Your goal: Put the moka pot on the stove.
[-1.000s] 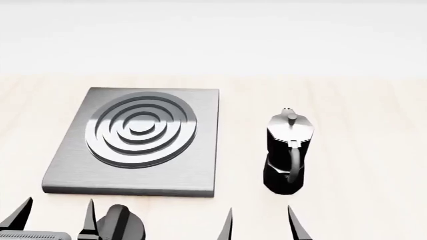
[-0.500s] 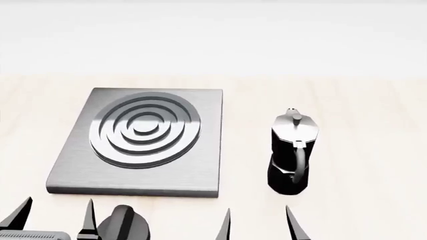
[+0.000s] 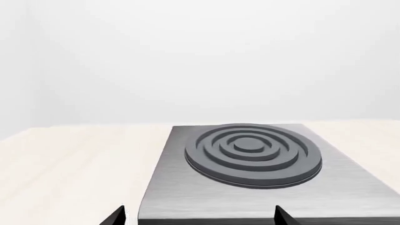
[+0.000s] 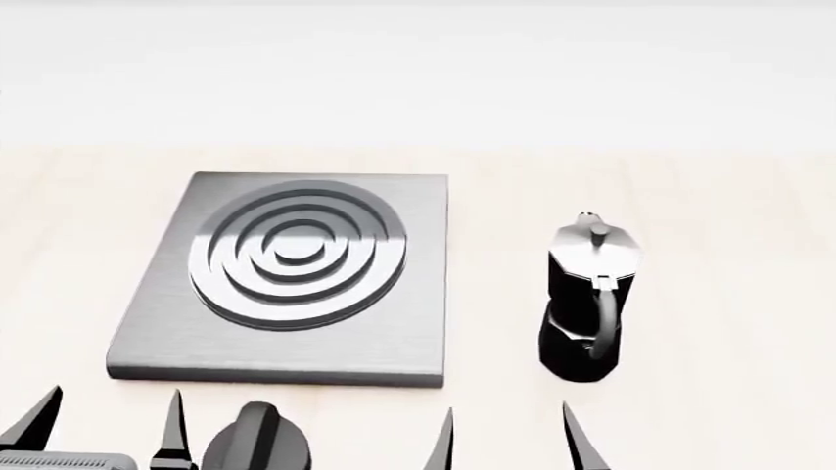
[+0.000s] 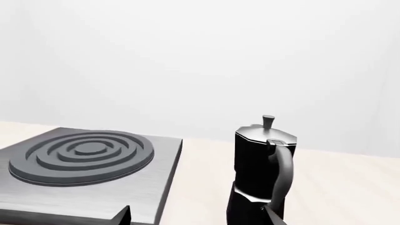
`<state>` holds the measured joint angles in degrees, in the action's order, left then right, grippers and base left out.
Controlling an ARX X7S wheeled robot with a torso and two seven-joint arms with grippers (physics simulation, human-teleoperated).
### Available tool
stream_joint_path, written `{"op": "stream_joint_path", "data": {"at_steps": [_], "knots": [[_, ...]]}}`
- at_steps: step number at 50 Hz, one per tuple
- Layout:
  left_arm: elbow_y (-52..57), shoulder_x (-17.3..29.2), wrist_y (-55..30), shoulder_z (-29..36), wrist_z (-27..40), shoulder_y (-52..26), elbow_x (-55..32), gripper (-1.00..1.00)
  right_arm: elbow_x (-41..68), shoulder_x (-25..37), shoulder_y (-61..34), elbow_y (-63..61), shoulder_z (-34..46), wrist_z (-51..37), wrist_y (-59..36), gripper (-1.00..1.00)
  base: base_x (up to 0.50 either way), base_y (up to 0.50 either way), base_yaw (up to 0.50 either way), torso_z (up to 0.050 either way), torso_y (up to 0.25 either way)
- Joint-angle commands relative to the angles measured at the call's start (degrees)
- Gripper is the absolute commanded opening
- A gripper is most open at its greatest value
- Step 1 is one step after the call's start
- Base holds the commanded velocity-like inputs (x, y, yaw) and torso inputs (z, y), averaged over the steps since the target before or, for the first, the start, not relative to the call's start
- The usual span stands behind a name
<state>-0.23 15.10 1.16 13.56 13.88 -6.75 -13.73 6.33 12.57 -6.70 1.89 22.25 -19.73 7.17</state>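
Coffee waits in no pot yet: the moka pot [image 4: 588, 299] stands upright on the table [image 4: 731, 245], just beside the stove [image 4: 294, 279], not on it. Its handle faces the right gripper [image 4: 507, 441], whose fingers are apart and empty. The left gripper [image 4: 105, 431] is apart too. The pot looks hard, shiny and slippery, maybe tippy. Grab the narrow middle or the handle.
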Motion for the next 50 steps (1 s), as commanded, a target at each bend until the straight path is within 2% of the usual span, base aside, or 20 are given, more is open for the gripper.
{"op": "stream_joint_path", "data": {"at_steps": [1,50], "knots": [[0.22,0.23,-0.06,0.2,0.27,0.04,-0.19,1.0,0.0,0.25,-0.04,-0.37,0.28,-0.37,-0.22,1.0,0.0,0.08,0.0,0.0,0.0],[-0.03,0.97,0.21,1.01,1.03,-0.31,-0.86,1.0,0.02,1.09,-0.43,-0.45,1.6,-1.79,-0.38,1.0,0.0,0.11,0.0,0.0,0.0]]}}
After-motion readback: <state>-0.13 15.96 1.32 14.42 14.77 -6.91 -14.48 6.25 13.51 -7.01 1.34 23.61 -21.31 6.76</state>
